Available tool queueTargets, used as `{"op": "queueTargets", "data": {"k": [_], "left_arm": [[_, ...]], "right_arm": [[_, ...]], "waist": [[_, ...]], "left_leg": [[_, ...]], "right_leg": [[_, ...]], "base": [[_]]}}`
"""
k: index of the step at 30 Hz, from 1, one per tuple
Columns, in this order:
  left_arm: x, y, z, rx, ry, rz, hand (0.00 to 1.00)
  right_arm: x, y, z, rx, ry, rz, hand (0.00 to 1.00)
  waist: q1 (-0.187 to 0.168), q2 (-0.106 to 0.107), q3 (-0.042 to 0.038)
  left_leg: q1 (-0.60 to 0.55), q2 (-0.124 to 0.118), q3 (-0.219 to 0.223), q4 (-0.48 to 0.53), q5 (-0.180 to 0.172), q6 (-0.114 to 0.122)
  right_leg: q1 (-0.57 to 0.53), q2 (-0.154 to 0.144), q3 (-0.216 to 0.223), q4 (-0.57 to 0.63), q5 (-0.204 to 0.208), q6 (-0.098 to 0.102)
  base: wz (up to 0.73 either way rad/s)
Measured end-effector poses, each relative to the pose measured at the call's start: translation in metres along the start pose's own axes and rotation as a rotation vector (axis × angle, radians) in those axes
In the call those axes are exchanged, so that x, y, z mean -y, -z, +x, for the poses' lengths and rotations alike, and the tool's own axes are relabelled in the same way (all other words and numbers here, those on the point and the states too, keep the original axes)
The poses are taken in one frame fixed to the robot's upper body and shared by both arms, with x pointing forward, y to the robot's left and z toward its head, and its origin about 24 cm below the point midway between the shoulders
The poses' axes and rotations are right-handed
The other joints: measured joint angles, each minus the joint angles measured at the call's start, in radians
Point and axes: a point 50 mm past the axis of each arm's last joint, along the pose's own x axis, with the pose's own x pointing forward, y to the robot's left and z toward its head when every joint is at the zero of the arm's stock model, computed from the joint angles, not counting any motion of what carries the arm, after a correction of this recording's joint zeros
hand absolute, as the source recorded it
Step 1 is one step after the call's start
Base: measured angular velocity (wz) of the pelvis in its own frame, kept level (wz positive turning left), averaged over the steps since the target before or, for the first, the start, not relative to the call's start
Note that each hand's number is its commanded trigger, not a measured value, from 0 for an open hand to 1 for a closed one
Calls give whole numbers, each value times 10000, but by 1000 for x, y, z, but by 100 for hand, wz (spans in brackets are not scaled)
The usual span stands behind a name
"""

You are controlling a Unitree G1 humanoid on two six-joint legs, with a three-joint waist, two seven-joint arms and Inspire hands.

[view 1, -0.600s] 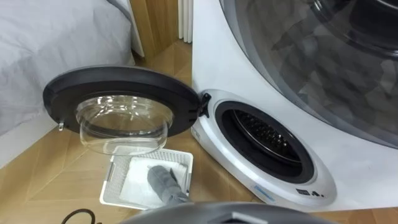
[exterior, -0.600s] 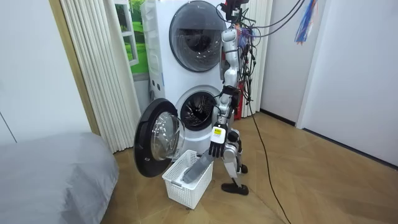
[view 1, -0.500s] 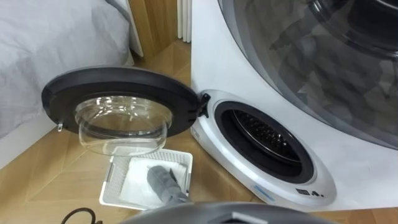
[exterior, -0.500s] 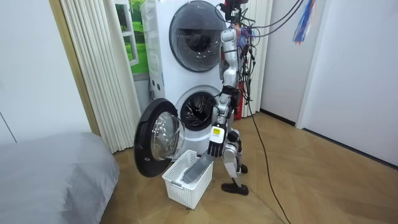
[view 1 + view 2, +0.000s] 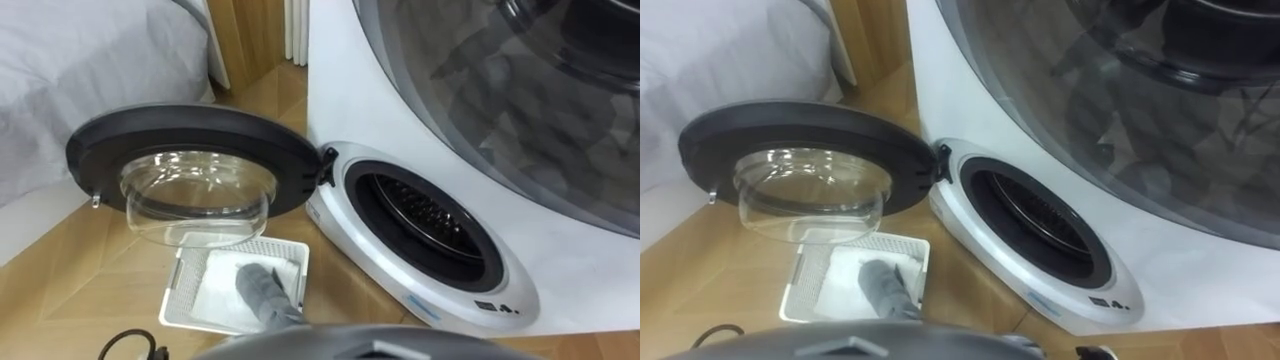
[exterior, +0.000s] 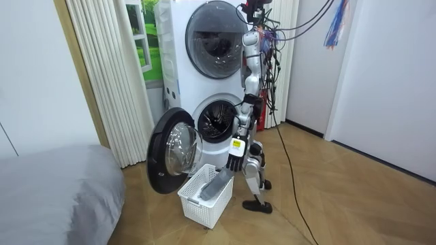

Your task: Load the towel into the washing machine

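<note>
The robot stands facing the washer (image 5: 335, 90), whose door (image 5: 190, 135) is swung open. Its left hand (image 6: 236, 162) hangs above the basket (image 6: 193, 203), fingers open and pointing down. The towel's lower end lies in the basket.

- White front-loading machines, stacked one on the other: two. These are the lower washing machine (image 5: 335, 228) and the upper machine with a smoked round window (image 5: 340, 80).
- Round hinged door, black rim around a clear glass bowl (image 5: 200, 140): one, at the washing machine's left edge.
- Round drum opening, dark and ribbed inside (image 5: 425, 215): one.
- White plastic lattice laundry basket (image 5: 181, 285): one.
- Grey cloth towel (image 5: 265, 290): one, near the basket's right edge.
- Bed under a pale grey cover (image 5: 80, 80): one.
- Cream pleated curtains (image 6: 109, 75): two.
</note>
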Motion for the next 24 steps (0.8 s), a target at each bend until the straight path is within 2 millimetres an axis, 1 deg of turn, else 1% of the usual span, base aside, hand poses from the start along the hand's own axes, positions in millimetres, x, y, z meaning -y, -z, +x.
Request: {"op": "queueTargets", "data": {"k": [1, 2, 3, 5, 7, 8, 9, 10, 12, 13, 15, 16, 18, 19, 20, 21, 23, 24], "left_arm": [[-1, -2, 0, 74, -41, 126, 0], [-2, -5, 0, 246, -154, 509, 0], [-4, -10, 0, 526, -392, 939, 0], [-7, -22, -1, 1036, -652, 1378, 0], [-14, -44, -1, 1794, -1117, 1555, 0], [-15, -50, -1, 1986, -1226, 1521, 0], [-18, -65, -2, 2442, -1413, 1525, 0], [-21, -79, -3, 2930, -1605, 1709, 0], [-23, -96, -5, 3597, -1792, 1948, 0], [-22, -111, -8, 4101, -1864, 2175, 0], [-18, -123, -10, 4559, -1782, 2594, 0], [-17, -132, -11, 4846, -1752, 2810, 0], [-16, -145, -14, 5277, -1841, 3178, 0], [-14, -147, -15, 5386, -1830, 3475, 0], [-12, -148, -15, 5425, -1795, 3548, 0], [-10, -152, -16, 5531, -1770, 3642, 0], [-10, -162, -19, 5854, -1865, 3864, 0], [-11, -170, -21, 6091, -1968, 4191, 0]], "right_arm": [[0, -1, 0, 30, 1, -19, 0], [0, -2, 0, 94, 14, -75, 0], [1, -5, 0, 199, 70, -30, 0], [2, -10, 0, 395, 235, 19, 0], [5, -17, 0, 765, 463, 275, 0], [6, -19, -1, 851, 498, 364, 0], [9, -24, -1, 1067, 548, 605, 0], [11, -33, -1, 1320, 585, 484, 0], [14, -44, -2, 1598, 622, 118, 0], [16, -50, -2, 1747, 662, -61, 0], [18, -59, -3, 1975, 702, -99, 0], [19, -63, -3, 2059, 704, 0, 0], [22, -70, -4, 2314, 767, 146, 0], [23, -79, -5, 2598, 800, 234, 0], [24, -81, -5, 2686, 872, 197, 0], [27, -86, -6, 2843, 981, 111, 0], [30, -100, -9, 3187, 1106, 143, 0], [32, -108, -10, 3407, 1139, 171, 0]], "waist": [[-11, -3, 2], [-37, 63, -53], [-47, 24, -70], [-62, 19, -77], [-80, 12, -71], [-79, 14, -74], [-134, 10, -72], [-128, 9, -59], [-131, 33, -14], [-211, 58, 7], [-310, 79, 21], [-328, 71, 27], [-453, 96, 43], [-566, 139, 78], [-577, 158, 90], [-588, 204, 125], [-737, 250, 217], [-864, 296, 257]], "left_leg": [[-45, 2, 1, 6, 0, 0], [-135, 4, -1, 12, 1, 1], [-221, 10, -1, 21, 2, 1], [-395, 16, -1, 54, 5, 2], [-730, 26, 0, 155, 6, 3], [-809, 26, -1, 154, 7, 4], [-1020, 25, -3, 177, 25, 20], [-1241, 18, 7, 173, 71, 30], [-1480, 17, 138, 167, 147, 36], [-1637, 15, 152, 169, 166, 42], [-1934, 16, 209, 172, 206, 48], [-2139, 19, 243, 205, 229, 52], [-2516, 28, 210, 372, 229, 52], [-2732, 32, 188, 499, 229, 52], [-2824, 31, 190, 538, 229, 52], [-3013, 27, 198, 573, 229, 52], [-3584, 18, 228, 892, 229, 52], [-3958, 21, 229, 1108, 229, 52]], "right_leg": [[-45, 1, -1, 5, 5, -7], [-126, 1, -18, 18, 19, -12], [-195, 2, -44, 20, 47, -8], [-319, 6, -47, 39, 86, -8], [-577, 11, -48, 61, 155, -9], [-668, 11, -41, 65, 166, -10], [-881, 8, 24, 103, 204, -15], [-1152, 1, 66, 194, 244, -14], [-1468, 9, 201, 198, 337, -25], [-1631, 11, 219, 195, 378, -23], [-1941, 9, 215, 199, 432, -36], [-2249, 9, 262, 312, 443, -45], [-2707, 7, 314, 575, 443, -46], [-3009, 10, 414, 793, 443, -46], [-3157, 14, 478, 888, 443, -46], [-3395, 11, 506, 972, 443, -45], [-3981, -24, 533, 1315, 443, -46], [-4398, -45, 543, 1630, 442, -47]], "base": [[0], [4], [3], [0], [0], [0], [-4], [-7], [-18], [-16], [-9], [-10], [-11], [-17], [-24], [-21], [-7], [5]]}}
